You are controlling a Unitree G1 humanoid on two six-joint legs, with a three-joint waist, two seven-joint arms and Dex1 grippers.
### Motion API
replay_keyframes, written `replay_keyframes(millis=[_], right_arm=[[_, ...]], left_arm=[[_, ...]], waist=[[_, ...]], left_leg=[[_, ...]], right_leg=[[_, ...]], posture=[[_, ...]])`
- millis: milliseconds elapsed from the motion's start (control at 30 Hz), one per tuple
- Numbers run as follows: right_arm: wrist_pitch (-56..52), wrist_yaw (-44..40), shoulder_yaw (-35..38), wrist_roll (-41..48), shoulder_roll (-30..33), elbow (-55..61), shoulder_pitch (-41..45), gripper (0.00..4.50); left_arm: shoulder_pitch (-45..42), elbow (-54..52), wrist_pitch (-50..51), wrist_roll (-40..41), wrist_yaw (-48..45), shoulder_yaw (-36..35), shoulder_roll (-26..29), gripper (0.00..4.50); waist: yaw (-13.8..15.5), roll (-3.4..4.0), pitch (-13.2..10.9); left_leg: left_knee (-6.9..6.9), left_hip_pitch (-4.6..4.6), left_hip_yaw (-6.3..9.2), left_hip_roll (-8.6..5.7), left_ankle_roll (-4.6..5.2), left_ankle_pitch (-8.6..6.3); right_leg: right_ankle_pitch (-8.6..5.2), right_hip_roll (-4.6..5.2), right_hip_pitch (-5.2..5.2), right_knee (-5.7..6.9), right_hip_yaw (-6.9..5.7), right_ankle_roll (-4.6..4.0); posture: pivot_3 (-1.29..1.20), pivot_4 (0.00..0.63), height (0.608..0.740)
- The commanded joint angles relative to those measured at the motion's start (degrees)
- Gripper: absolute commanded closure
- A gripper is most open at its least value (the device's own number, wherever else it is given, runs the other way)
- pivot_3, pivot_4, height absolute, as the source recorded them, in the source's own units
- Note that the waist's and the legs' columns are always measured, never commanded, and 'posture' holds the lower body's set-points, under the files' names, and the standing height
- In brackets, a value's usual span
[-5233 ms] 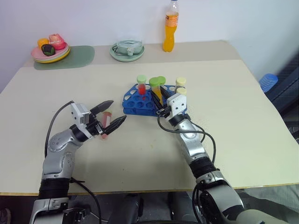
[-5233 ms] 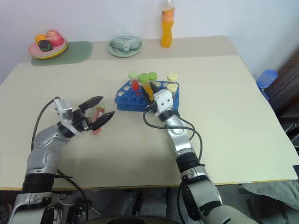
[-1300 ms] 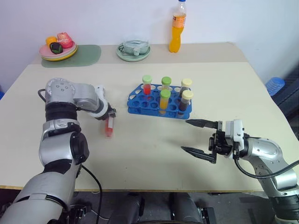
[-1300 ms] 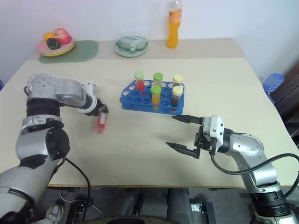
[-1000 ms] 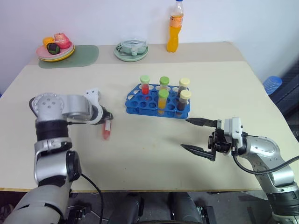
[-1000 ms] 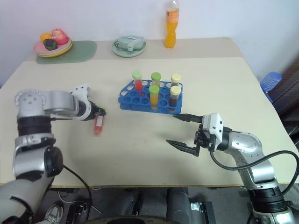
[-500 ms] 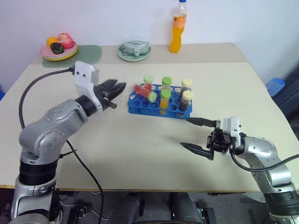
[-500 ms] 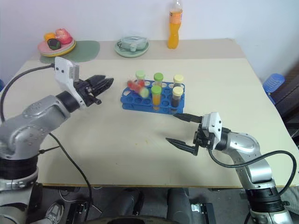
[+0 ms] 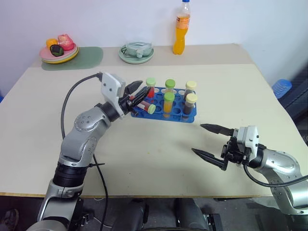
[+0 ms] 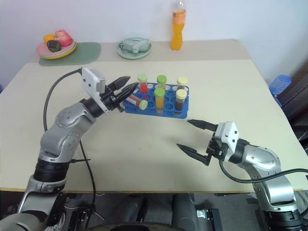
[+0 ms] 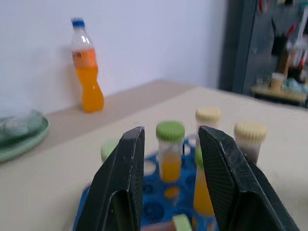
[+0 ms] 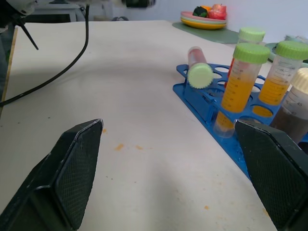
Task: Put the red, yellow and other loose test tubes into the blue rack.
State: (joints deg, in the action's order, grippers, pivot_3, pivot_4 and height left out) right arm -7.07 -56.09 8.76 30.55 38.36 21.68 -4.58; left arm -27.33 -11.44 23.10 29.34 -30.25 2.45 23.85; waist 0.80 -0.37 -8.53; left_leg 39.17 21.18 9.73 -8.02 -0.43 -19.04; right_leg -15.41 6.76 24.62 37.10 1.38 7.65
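Observation:
The blue rack point(image 9: 179, 116) stands mid-table with several capped tubes upright in it: a red one point(image 9: 150, 86), orange-yellow ones point(image 9: 168, 101) and brown ones point(image 9: 191, 102). One more red tube with a green cap point(image 12: 196, 65) lies tilted across the rack's near left end, cap toward the front, with no finger on it. My left gripper point(image 9: 140, 91) hovers just above and behind that tube, roughly level, its fingers slightly apart with nothing between them. My right gripper point(image 9: 197, 138) hangs wide open over the table at the front right, well clear of the rack.
Along the far edge stand an orange drink bottle point(image 9: 181, 29), a pale green dish point(image 9: 136, 52) and a plate of fruit point(image 9: 58, 48) on a green mat point(image 9: 86, 57). A blue object point(image 9: 281, 86) sits off the table's right side.
My left arm swung up and right from the table toward the rack, rolling its wrist. The red tube it held left the fingers and now lies on the rack's end. The right gripper opened.

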Motion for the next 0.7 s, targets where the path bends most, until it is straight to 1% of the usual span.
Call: replay_keyframes(millis=[33,67,133,167,233,467,700], right_arm=[[0.1,1.7,1.3,0.2,-0.4,3.2,-0.6,0.00],[-0.1,2.1,1.2,0.2,-0.5,3.6,-0.8,0.00],[-0.3,2.8,1.3,0.4,-0.5,4.3,-1.4,0.00],[-0.3,3.0,1.4,0.5,-0.4,4.5,-1.7,0.00],[-0.2,3.4,1.5,0.5,-0.4,4.9,-2.3,0.00],[0.0,4.0,1.7,0.6,-0.5,5.2,-3.4,0.00],[0.5,4.2,1.7,0.5,-0.7,5.0,-4.1,0.00]], left_arm=[[0.1,-0.9,7.1,5.2,-4.2,-2.3,2.5,2.74],[0.9,-1.0,11.0,7.0,-6.3,-2.2,4.5,2.74],[3.9,-2.0,17.8,9.6,-11.8,-1.1,10.2,2.74],[5.3,-2.3,21.2,11.8,-13.3,-1.6,11.9,2.74],[7.0,-2.1,22.2,12.2,-15.1,-2.1,13.7,2.74],[7.3,0.8,23.1,7.0,-11.8,-1.1,12.5,2.74],[8.0,2.3,22.2,3.7,-13.8,-0.6,13.6,2.74]], waist=[[0.0,-0.01,0.0],[0.0,0.00,0.0],[-0.3,0.02,0.0],[-0.5,0.04,0.0],[-0.4,0.06,0.0],[1.0,0.02,0.0],[1.3,0.03,0.0]], left_leg=[[0.00,0.00,0.01,0.00,0.00,0.00],[0.00,0.01,0.01,0.00,0.00,0.00],[-0.02,-0.02,0.01,0.00,0.00,0.00],[-0.07,-0.04,0.00,0.02,0.00,0.00],[-0.11,-0.05,0.01,0.03,0.00,0.00],[-0.01,-0.05,0.06,-0.04,0.03,-0.01],[-0.03,-0.05,0.05,-0.02,0.02,-0.01]], right_leg=[[0.00,0.00,0.00,0.00,0.00,0.00],[0.00,0.00,0.00,0.00,0.00,0.00],[0.00,-0.01,0.01,0.03,0.00,0.00],[0.00,-0.02,0.04,0.03,0.02,0.00],[-0.01,-0.06,0.05,0.04,0.03,-0.01],[0.00,-0.04,-0.07,-0.03,-0.02,-0.01],[0.00,-0.05,-0.04,-0.03,-0.01,-0.01]], posture=[[0.00,0.150,0.740],[0.00,0.150,0.740],[0.00,0.150,0.740],[0.00,0.150,0.740],[0.00,0.150,0.740],[0.00,0.150,0.740],[0.00,0.150,0.740]])
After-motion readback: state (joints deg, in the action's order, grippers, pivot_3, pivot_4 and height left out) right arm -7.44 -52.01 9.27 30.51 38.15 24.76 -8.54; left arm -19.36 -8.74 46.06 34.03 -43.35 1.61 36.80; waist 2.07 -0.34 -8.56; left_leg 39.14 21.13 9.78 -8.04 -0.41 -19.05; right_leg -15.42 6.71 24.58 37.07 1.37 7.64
